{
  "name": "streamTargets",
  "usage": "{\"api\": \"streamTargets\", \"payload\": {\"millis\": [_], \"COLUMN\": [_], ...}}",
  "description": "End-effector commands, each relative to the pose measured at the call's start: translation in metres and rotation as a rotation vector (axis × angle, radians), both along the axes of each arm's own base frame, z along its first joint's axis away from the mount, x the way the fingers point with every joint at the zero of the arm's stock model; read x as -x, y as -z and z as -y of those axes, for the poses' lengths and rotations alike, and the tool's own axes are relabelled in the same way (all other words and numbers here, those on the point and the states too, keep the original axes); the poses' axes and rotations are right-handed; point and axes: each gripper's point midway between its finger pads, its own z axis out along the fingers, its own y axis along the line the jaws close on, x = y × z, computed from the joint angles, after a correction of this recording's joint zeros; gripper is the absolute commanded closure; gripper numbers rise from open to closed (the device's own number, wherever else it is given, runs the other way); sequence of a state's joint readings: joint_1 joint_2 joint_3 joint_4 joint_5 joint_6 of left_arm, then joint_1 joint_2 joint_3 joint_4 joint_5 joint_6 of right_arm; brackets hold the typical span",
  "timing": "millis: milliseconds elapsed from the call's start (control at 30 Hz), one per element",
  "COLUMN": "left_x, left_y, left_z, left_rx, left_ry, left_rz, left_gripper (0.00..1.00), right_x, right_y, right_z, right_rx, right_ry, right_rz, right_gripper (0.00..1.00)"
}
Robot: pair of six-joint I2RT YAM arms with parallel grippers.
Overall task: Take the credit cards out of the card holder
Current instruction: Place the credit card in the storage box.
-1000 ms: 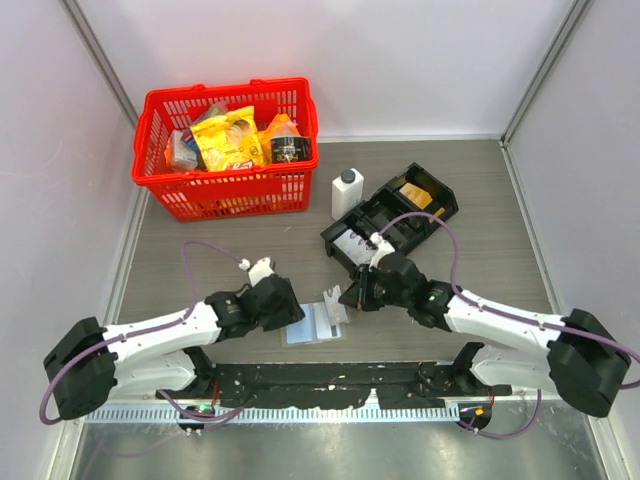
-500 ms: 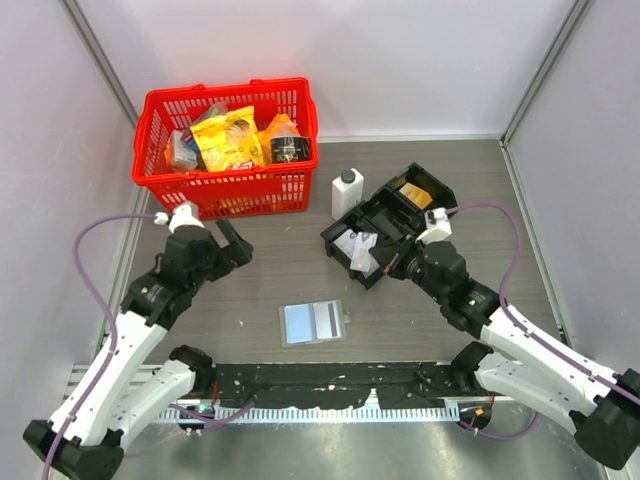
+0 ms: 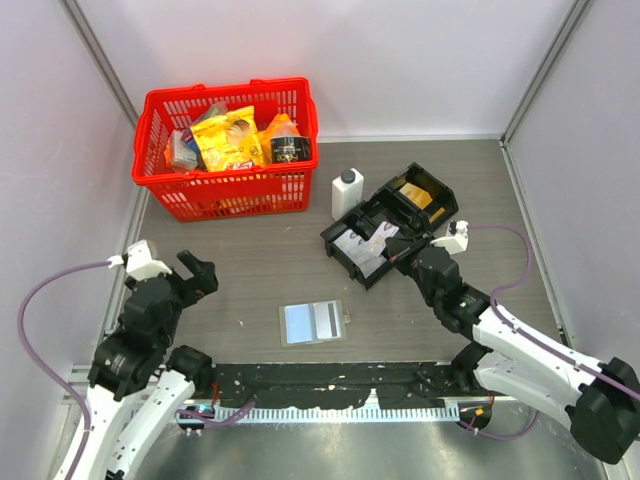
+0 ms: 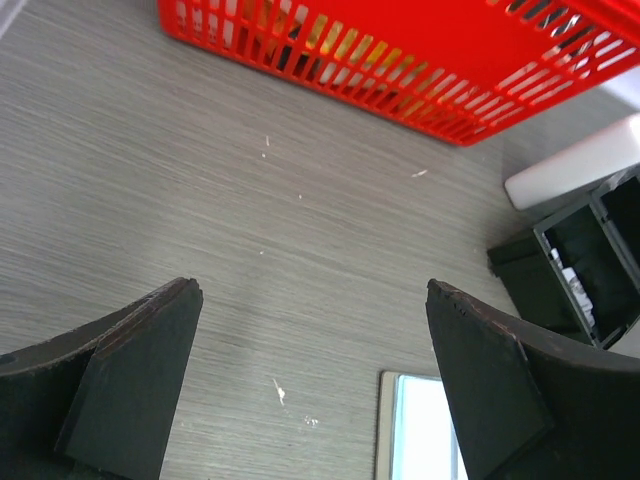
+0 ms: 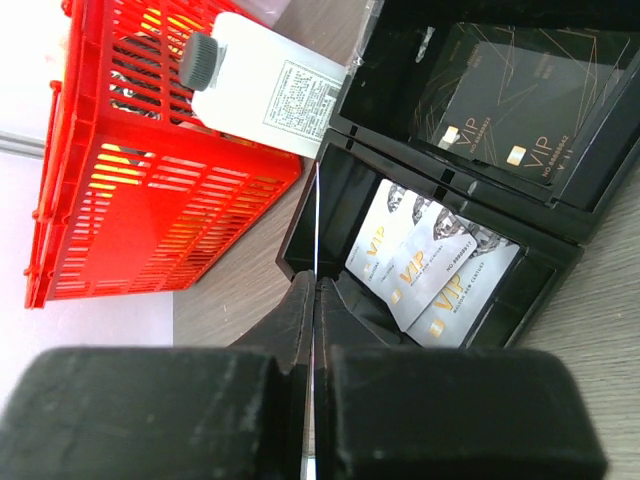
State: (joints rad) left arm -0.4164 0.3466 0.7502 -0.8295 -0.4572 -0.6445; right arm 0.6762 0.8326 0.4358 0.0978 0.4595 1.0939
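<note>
The card holder [image 3: 313, 322] lies open and flat on the table near the front edge, pale blue panel up; one corner of it [image 4: 420, 425] shows in the left wrist view. My right gripper [image 3: 402, 260] is shut on a credit card [image 5: 316, 220], seen edge-on as a thin line between the jaws, at the near edge of the black tray [image 3: 345, 263]. Silver VIP cards [image 5: 430, 265] lie in a tray compartment just beyond it. My left gripper [image 4: 312, 287] is open and empty, raised at the left [image 3: 195, 272], well away from the card holder.
A red basket [image 3: 228, 145] of groceries stands at the back left. A white bottle [image 3: 346, 192] stands between it and the tray. Black VIP cards [image 5: 520, 110] fill another tray compartment. Grey walls close in both sides.
My left gripper opened, let go of the card holder and drew back to the left. My right gripper carried a card from the card holder over to the black tray.
</note>
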Motion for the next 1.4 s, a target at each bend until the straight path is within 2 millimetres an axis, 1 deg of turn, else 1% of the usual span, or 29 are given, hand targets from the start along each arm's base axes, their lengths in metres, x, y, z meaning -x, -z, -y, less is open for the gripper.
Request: {"api": "streamTargets", "payload": {"millis": [0,33,67,100,167,200,233,267,300,333,367,500,833,967,1067,1167,1267,1333,1367], "left_x": [0.003,0.004,0.004,0.005,0.006,0.005,0.005,0.005,0.005,0.004,0.003,0.001,0.000,-0.001,-0.002,-0.002,-0.002,-0.003,-0.003], "left_y": [-0.017,-0.018,-0.019,-0.020,-0.021,-0.021,-0.021,-0.020,-0.019,-0.018,-0.018,-0.014,-0.012,-0.011,-0.009,-0.009,-0.008,-0.008,-0.008], "left_z": [-0.016,-0.016,-0.015,-0.015,-0.014,-0.014,-0.013,-0.012,-0.011,-0.010,-0.010,-0.009,-0.007,-0.006,-0.005,-0.005,-0.005,-0.005,-0.004], "left_rx": [0.000,0.006,0.012,0.015,0.019,0.019,0.021,0.018,0.017,0.014,0.013,0.003,0.001,-0.001,-0.004,-0.005,-0.002,-0.003,-0.003], "left_ry": [-0.065,-0.064,-0.058,-0.053,-0.047,-0.044,-0.040,-0.035,-0.028,-0.030,-0.030,-0.026,-0.021,-0.018,-0.015,-0.013,-0.016,-0.016,-0.013], "left_rz": [0.111,0.123,0.134,0.140,0.149,0.147,0.146,0.140,0.137,0.131,0.127,0.103,0.089,0.083,0.073,0.072,0.071,0.069,0.068], "left_gripper": [0.00,0.00,0.00,0.00,0.01,0.00,0.00,0.00,0.00,0.00,0.00,0.00,0.00,0.00,0.00,0.00,0.00,0.00,0.00], "right_x": [-0.018,-0.020,-0.022,-0.023,-0.026,-0.027,-0.027,-0.029,-0.029,-0.030,-0.031,-0.030,-0.024,-0.021,-0.020,-0.016,-0.012,-0.009,-0.008], "right_y": [-0.011,-0.011,-0.003,0.000,0.016,0.019,0.030,0.030,0.038,0.039,0.045,0.055,0.081,0.087,0.087,0.089,0.090,0.089,0.088], "right_z": [-0.002,-0.004,-0.008,-0.010,-0.013,-0.014,-0.013,-0.014,-0.014,-0.016,-0.016,-0.022,-0.017,-0.015,-0.012,-0.009,-0.005,-0.003,-0.001], "right_rx": [-0.103,-0.109,-0.102,-0.104,-0.097,-0.107,-0.096,-0.108,-0.100,-0.105,-0.097,-0.087,-0.026,-0.009,0.009,0.034,0.056,0.072,0.075], "right_ry": [0.079,0.079,0.070,0.069,0.075,0.082,0.090,0.092,0.092,0.090,0.091,0.070,0.077,0.078,0.082,0.075,0.070,0.067,0.066], "right_rz": [0.035,0.034,0.017,0.014,-0.029,-0.034,-0.054,-0.046,-0.061,-0.064,-0.077,-0.108,-0.183,-0.200,-0.205,-0.214,-0.215,-0.216,-0.217], "right_gripper": [0.99,0.99,0.99,0.99,0.99,0.99,0.99,0.99,0.99,0.99,0.99,0.99,0.99,0.99,0.98,0.93,0.80,0.72,0.71]}}
